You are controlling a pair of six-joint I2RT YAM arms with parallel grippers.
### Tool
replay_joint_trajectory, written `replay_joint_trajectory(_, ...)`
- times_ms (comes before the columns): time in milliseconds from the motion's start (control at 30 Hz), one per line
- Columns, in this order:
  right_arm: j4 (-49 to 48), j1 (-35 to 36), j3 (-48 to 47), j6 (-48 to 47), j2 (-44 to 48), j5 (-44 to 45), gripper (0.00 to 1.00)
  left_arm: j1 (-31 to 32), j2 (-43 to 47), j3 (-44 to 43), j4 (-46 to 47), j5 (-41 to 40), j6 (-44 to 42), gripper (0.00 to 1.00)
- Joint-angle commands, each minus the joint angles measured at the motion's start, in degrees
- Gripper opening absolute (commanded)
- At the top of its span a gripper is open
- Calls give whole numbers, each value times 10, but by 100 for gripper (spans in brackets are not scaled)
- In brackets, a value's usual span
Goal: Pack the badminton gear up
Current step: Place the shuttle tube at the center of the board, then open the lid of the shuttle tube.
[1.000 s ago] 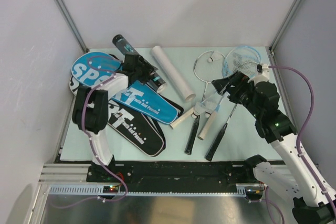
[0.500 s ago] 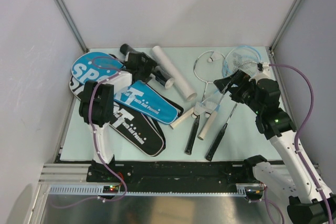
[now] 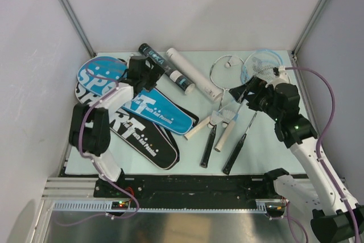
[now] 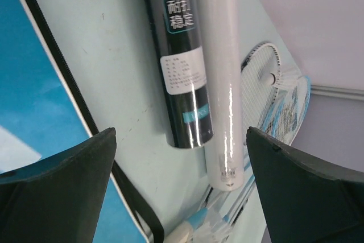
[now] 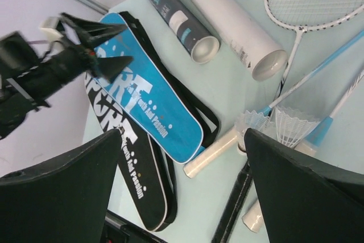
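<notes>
Badminton gear (image 3: 216,132) laid out on a pale green table (image 3: 267,146), with positions given relative to the blue bag (image 3: 165,116). The blue bag lies diagonally at left-centre. A black bag (image 3: 145,140) of the same racket shape is partly tucked under its near edge. Several rackets (image 3: 224,75) lie to its right, their handles fanned toward its lower tip and their heads farther back. A white tube (image 3: 193,73) and a black tube (image 3: 165,68) lie side by side just beyond its far edge, the black one nearer the bag. The left claw (image 5: 116,42) is over the bag's upper half, fingers spread wide and empty. The right claw (image 3: 239,90) is well right of the bag above the racket shafts, likewise spread and empty. Two white shuttlecocks (image 5: 296,126) rest among the handles, right of the bag's tip.
</notes>
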State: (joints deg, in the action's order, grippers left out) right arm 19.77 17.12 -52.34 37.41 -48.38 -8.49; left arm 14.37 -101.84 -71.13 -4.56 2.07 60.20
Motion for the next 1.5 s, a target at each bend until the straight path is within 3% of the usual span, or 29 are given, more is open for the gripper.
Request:
replay_joint_trajectory(0, -27, -3, 0, -47, -33, -3, 93, -2, 110, 31, -14, -37, -87, 100)
replay_joint_trajectory(300, -95, 5, -8, -116, -146, -18, 86, -9, 307, 74, -104, 49, -228, 100)
replay_joint_trajectory(567, -148, 25, -52, -188, -284, -9, 89, -111, 444, 215, -101, 247, -200, 100)
replay_joint_trajectory(667, -155, 42, -90, -224, -342, 17, 90, -127, 483, 288, -39, 300, -179, 100)
replay_joint_trajectory(1133, -36, 83, -361, -357, -643, 92, 94, -108, 508, 342, -19, 332, -250, 100)
replay_joint_trajectory(1467, 25, 95, -473, -394, -763, 147, 91, -108, 503, 337, -28, 331, -257, 100)
